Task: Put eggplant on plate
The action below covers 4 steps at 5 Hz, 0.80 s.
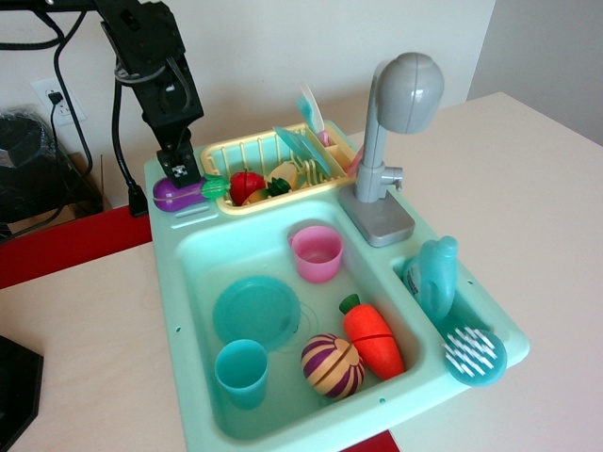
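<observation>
Eggplant point(177, 192) lies on its side on the sink's point(188, 311) back-left ledge, green cap toward the yellow rack point(247, 151). Gripper point(181, 173) sits right on top of it; fingers look lowered around the purple body, but whether they are clamped I cannot tell from this angle. Plate point(256, 311) lies flat in the basin, bare. Judged: light, rigid, glossy plastic, so slippery. Best held across the thick mid-body, not the tapering cap.

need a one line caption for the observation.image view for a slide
Gripper on the eggplant at the toy sink's back-left ledge, teal plate waiting in the basin.
</observation>
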Motion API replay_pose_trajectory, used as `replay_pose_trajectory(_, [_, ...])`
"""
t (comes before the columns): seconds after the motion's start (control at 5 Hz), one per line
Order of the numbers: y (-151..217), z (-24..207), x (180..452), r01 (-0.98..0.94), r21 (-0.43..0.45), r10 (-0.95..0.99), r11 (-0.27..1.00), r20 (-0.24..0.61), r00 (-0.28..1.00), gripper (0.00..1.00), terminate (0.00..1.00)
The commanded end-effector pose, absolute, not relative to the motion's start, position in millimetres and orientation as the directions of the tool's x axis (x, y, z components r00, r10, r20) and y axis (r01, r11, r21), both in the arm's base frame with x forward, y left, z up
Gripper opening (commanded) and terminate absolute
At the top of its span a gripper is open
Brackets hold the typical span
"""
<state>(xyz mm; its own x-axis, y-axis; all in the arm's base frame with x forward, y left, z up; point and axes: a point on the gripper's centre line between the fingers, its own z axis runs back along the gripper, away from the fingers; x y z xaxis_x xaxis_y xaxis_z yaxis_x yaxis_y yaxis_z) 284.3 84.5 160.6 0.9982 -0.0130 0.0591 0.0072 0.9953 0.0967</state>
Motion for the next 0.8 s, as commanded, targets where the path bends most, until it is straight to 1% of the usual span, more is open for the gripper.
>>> replay_pose_trajectory(0.0, [84.5, 160.6, 284.3, 0.007, 0.097, -0.013, 0.995, 0.059, 0.998, 1.0, 0.0])
replay_pose_trajectory(0.2, [83.6, 161.0, 282.8, -0.02, 0.037, 0.021, 0.999, -0.022, 1.0, 1.0, 0.0])
replay_pose_trajectory(0.4, [85.0, 159.6, 275.8, -0.04, 0.041, 0.044, 0.998, -0.094, 0.995, 1.0, 0.0])
replay_pose_trajectory(0.6, [85.6, 150.3, 270.8, -0.036, 0.05, 0.041, 0.998, -0.109, 0.993, 1.0, 0.0])
